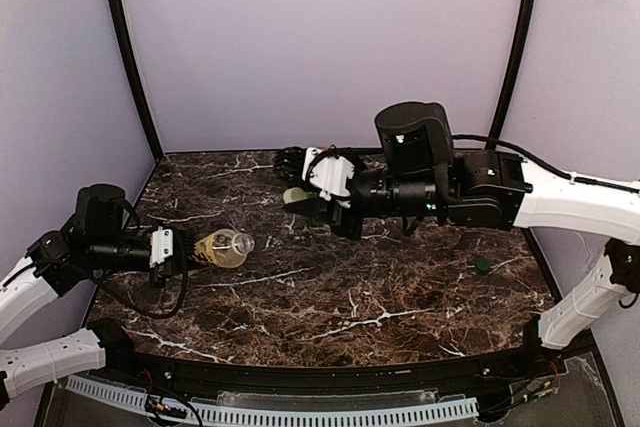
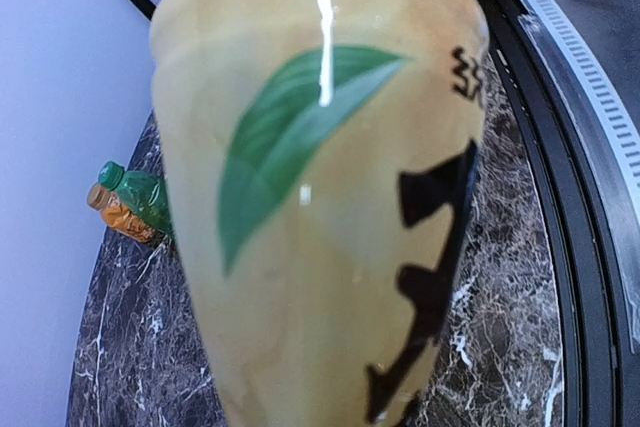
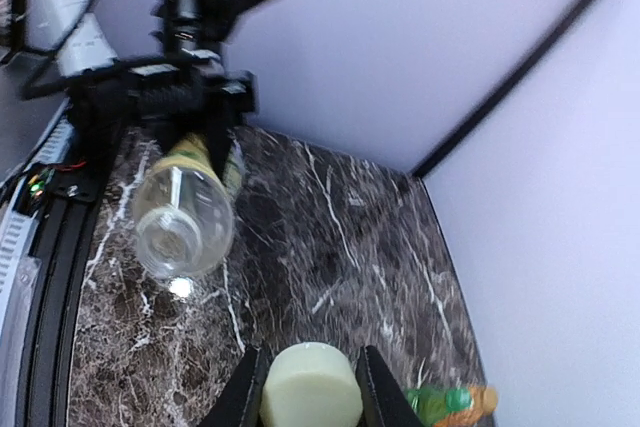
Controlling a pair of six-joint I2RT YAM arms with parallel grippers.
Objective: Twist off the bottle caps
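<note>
Uncapped: the left gripper (image 1: pixel 190 250) is clamped shut on the base end of the yellow bottle (image 1: pixel 225 247), holding it level over the left side of the dark marble-patterned table (image 1: pixel 400 297), its open mouth facing the other arm. A green leaf and black characters mark the label in the left wrist view. The right gripper (image 1: pixel 300 197), well apart from the bottle, has its 2 fingers (image 3: pixel 245 392) closed on a pale yellow cap (image 3: pixel 310 387). A green bottle (image 2: pixel 140 195), its cap on, and an orange bottle (image 2: pixel 118 215) sit touching, side by side, at the table's edge by the wall. 1 small green cap (image 1: pixel 483 266) lies loose on the table's right side.
</note>
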